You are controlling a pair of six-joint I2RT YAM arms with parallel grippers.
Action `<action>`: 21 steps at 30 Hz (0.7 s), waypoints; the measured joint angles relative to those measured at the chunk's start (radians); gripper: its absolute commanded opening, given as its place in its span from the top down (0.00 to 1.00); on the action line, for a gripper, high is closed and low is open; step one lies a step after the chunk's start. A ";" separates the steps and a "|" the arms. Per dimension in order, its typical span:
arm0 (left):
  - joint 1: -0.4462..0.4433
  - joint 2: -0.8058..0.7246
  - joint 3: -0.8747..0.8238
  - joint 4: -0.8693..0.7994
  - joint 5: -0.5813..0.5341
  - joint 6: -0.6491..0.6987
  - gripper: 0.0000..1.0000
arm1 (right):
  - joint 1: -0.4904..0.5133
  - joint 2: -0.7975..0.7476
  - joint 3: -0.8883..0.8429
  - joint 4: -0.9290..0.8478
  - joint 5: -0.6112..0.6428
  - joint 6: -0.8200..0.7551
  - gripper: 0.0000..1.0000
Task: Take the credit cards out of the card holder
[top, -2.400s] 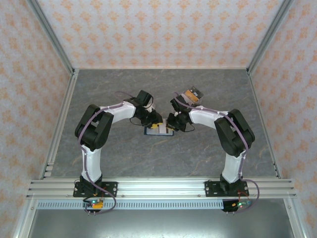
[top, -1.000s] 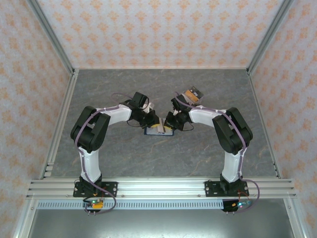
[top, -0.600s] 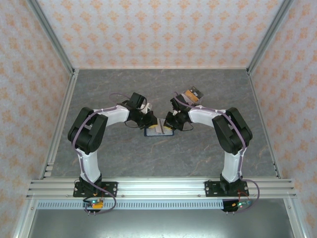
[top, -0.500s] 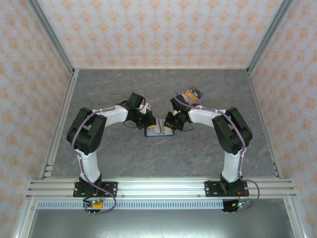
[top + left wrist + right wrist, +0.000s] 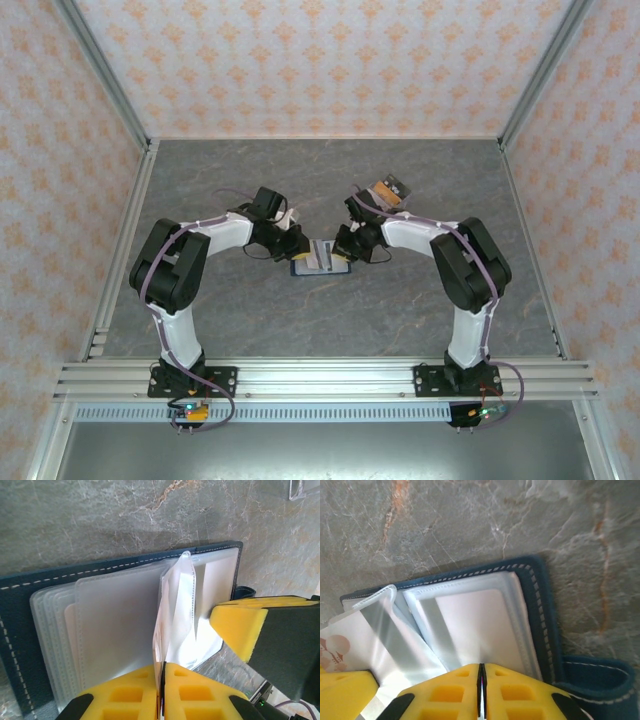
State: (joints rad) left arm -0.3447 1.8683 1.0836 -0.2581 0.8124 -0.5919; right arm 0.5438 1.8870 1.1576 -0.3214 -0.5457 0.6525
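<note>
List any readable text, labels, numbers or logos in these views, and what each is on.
No legible text anywhere.
Reddish-brown emblem on the pale card at the card holder: a mark only, no letters readable.
The clear sleeves: blank.
The loose cards in the top view: too small to read.

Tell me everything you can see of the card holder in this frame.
The card holder lies open on the grey table between the arms: navy cover with white stitching, a closure tab, clear plastic sleeves. The nearly shut left gripper pinches one sleeve upright; the shut right gripper seems to press the other leaves.
</note>
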 measured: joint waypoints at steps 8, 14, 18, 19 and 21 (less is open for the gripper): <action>0.001 0.000 0.000 0.000 0.001 -0.001 0.89 | 0.003 -0.028 0.025 -0.005 -0.043 -0.051 0.87; 0.001 0.000 0.000 0.000 0.000 -0.001 0.80 | 0.033 0.035 0.099 -0.010 -0.085 -0.074 0.87; 0.001 0.000 0.000 0.000 0.000 -0.001 0.78 | 0.041 0.085 0.118 -0.016 -0.104 -0.081 0.86; 0.001 0.000 0.000 0.000 0.000 -0.001 0.78 | 0.041 0.098 0.121 -0.021 -0.106 -0.082 0.86; 0.001 0.000 -0.001 0.000 0.001 -0.001 0.79 | 0.040 0.115 0.122 -0.028 -0.108 -0.082 0.87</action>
State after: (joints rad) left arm -0.3439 1.8683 1.0828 -0.2581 0.8131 -0.5930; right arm 0.5838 2.0022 1.2793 -0.3492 -0.6537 0.5709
